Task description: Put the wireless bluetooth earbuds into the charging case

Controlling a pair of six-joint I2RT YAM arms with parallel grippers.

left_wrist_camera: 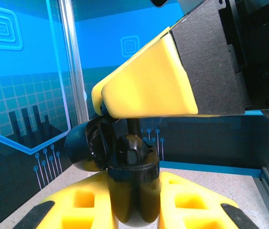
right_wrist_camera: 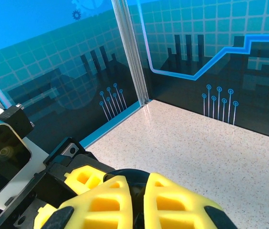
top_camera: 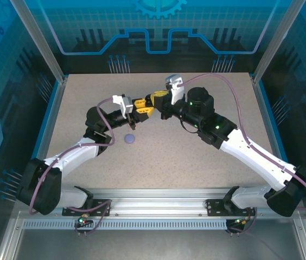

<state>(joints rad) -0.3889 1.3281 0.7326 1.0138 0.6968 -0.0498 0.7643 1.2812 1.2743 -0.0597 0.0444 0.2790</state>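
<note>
Black stemmed earbud (left_wrist_camera: 134, 125): one seen. Long axis upright, stem uppermost, head at the mouth of the case, held aloft over mid-table.
Black round charging case (left_wrist_camera: 132, 195): one, lid hinged open sideways, directly beneath the earbud.
Right gripper (top_camera: 155, 101): narrow, seemingly pinching the stem from above.
Left gripper (top_camera: 135, 112): clamped round the case body.
Lilac round disc (top_camera: 129, 140): one, on the speckled table (top_camera: 196, 157), well apart from both grippers, left arm nearer.

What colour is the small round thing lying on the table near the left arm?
The round thing is lilac; the top external view shows it best.
</note>
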